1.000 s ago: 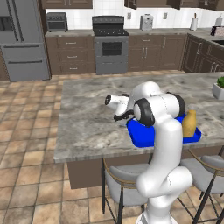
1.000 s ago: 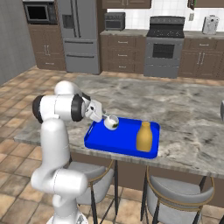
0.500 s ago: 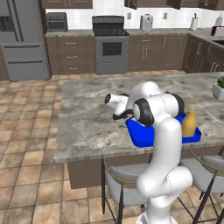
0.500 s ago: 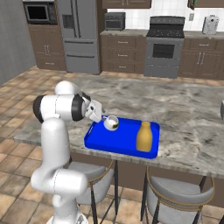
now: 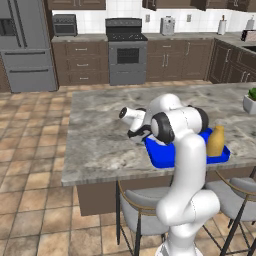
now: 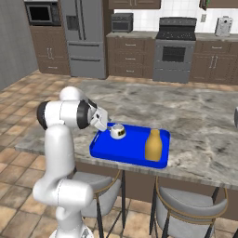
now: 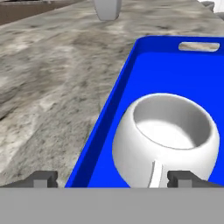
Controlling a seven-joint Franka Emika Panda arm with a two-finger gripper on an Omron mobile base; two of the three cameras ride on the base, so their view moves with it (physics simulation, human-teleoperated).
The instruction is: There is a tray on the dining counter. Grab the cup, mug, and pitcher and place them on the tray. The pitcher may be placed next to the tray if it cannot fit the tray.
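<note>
The blue tray (image 6: pixel 132 155) lies on the dining counter (image 6: pixel 195 111) near its front edge. The white mug (image 6: pixel 117 132) stands upright at the tray's left end, and the yellow-orange pitcher (image 6: pixel 153 145) stands further right on it. My gripper (image 6: pixel 106 126) sits low at the mug's left side. In the hand view the gripper (image 7: pixel 111 179) is open, its fingertips (image 7: pixel 41 178) wide apart, with the mug (image 7: pixel 166 140) just ahead and its handle facing me. The tray rim (image 7: pixel 109 113) runs under the hand. In the left base view the arm hides the mug; the pitcher (image 5: pixel 216 141) and tray (image 5: pixel 162 157) show. The cup is out of view.
A white pot (image 7: pixel 106 9) stands on the counter beyond the tray's far end, seen with a plant (image 5: pixel 250 101) at the right. Stools (image 6: pixel 183 207) are tucked under the counter's front edge. Bare stone (image 5: pixel 100 135) stretches left of the tray.
The jaws have spread apart and let go of the mug, which stays on the tray. The arm has hardly moved.
</note>
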